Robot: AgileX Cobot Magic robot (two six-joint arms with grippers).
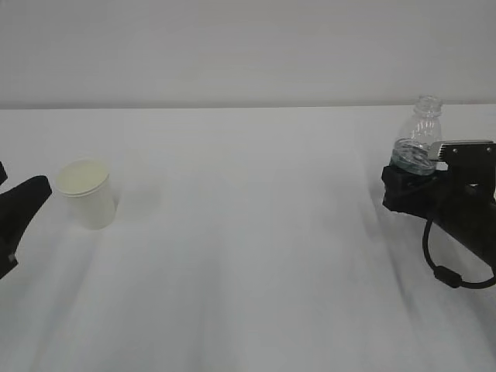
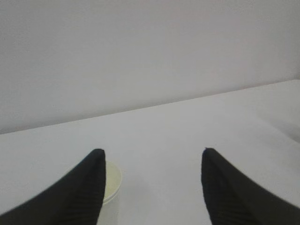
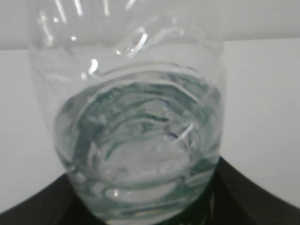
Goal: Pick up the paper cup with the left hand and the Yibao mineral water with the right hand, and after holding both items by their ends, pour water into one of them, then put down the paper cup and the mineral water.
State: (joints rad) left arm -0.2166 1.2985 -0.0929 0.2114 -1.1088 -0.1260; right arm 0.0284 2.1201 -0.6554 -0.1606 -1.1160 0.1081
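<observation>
we see a wide white desk point(image 1: 248, 256) running back to a plain pale wall point(image 1: 248, 46). on the right side of the desk, toward its far edge, the right arm's end effector point(image 1: 409, 186) sits low with its grey camera box point(image 1: 468, 149) on top and a black cable point(image 1: 446, 267) looping down beneath it. it is clamped on the lower part of the yibao mineral water point(image 1: 418, 139), which stands roughly upright with its open neck at the top; in the right wrist view the clear ribbed bottle point(image 3: 131, 122) fills the frame, water visible inside and black fingers point(image 3: 248, 197) hugging its base on both sides. at the left edge of the desk, the left arm's end effector point(image 1: 19, 209) is only partly in view, its fingers point(image 2: 79, 192) spread wide apart and holding nothing. the paper cup point(image 1: 87, 192) stands upright just beside it, open side up, cream inside showing; in the left wrist view the cup point(image 2: 111, 187) peeks out next to the left finger.
</observation>
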